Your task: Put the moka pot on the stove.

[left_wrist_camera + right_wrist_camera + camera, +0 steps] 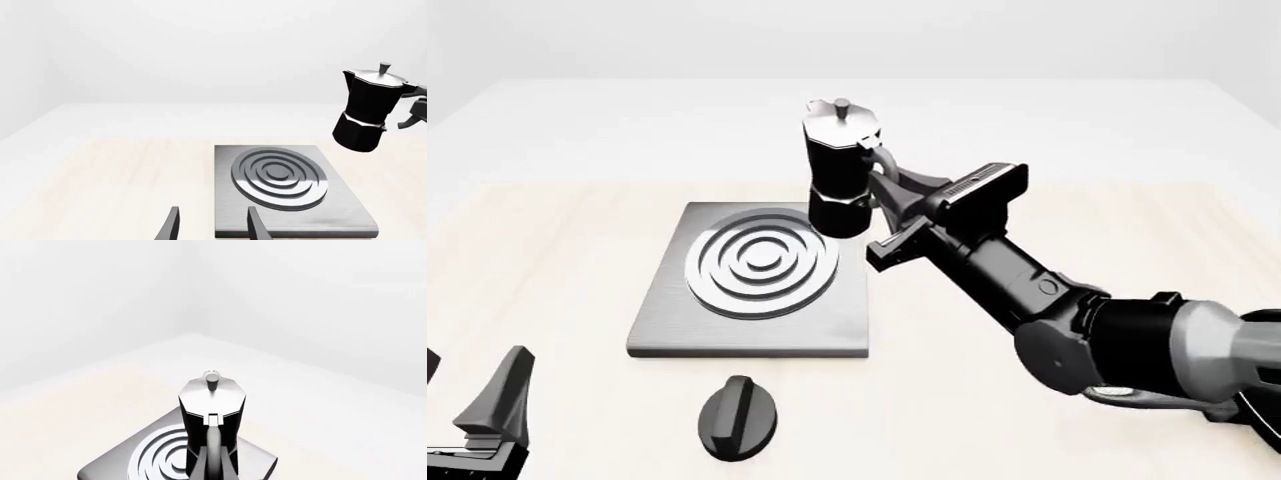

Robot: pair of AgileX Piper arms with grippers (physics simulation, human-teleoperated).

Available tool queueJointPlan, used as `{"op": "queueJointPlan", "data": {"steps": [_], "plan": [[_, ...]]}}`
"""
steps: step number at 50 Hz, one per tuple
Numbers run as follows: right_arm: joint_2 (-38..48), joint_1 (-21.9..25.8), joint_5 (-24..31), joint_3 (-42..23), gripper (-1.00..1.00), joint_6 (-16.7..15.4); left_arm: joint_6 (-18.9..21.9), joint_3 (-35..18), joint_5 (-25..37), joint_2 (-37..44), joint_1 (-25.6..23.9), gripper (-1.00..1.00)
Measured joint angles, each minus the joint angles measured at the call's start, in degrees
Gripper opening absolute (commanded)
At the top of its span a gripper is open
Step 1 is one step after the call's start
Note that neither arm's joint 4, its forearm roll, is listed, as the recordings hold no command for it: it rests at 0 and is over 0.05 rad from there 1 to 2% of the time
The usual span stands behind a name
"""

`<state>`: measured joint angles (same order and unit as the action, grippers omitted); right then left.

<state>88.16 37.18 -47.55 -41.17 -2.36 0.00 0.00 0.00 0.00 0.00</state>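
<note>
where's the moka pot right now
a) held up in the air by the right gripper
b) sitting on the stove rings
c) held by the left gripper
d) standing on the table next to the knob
a: the moka pot hangs clear above the stove, gripped at its handle by the right gripper; the left wrist view shows air beneath its base.

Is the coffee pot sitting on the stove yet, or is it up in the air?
Up in the air. The moka pot hangs above the stove, tilted slightly, held by the right tool.

We find no readable text, no labels, no brands, no numbers, no signs in any view
</note>
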Motion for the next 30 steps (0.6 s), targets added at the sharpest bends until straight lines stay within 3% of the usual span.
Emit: {"op": "queueJointPlan", "data": {"steps": [30], "plan": [[8.0, 3.7, -2.2, -7.6, -1.00, 0.4, 0.0, 0.0, 0.0, 0.0, 0.0, 1.00]]}}
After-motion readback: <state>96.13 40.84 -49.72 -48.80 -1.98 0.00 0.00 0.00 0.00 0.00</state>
